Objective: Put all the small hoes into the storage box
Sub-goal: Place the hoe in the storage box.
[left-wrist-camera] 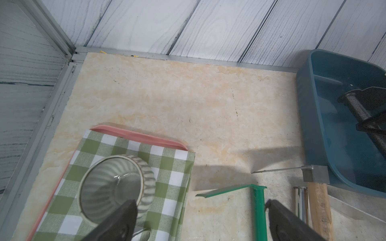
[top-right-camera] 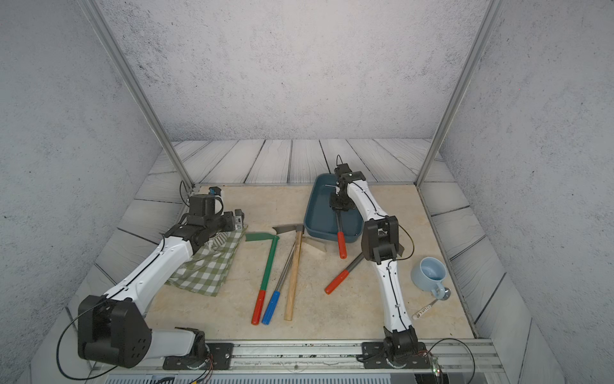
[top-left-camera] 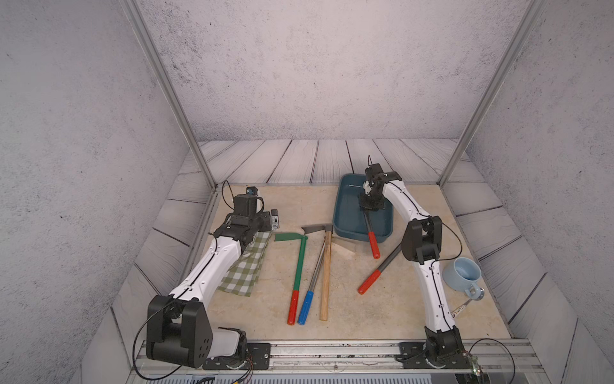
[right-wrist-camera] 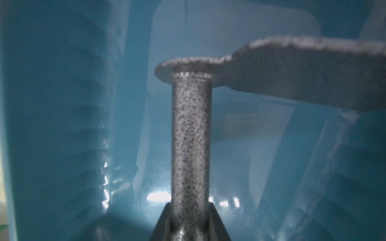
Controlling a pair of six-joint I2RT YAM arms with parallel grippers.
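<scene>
The small hoe [top-left-camera: 373,244], pinched at the shaft by the right gripper [top-left-camera: 368,208], should be released only once its head rests in the storage box [top-left-camera: 345,216].

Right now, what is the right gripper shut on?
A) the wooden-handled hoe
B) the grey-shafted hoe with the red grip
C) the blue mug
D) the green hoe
B: the right gripper is clamped on the speckled grey shaft of the small hoe. The hoe's head is inside the blue box and its red grip sticks out over the near rim.
</scene>
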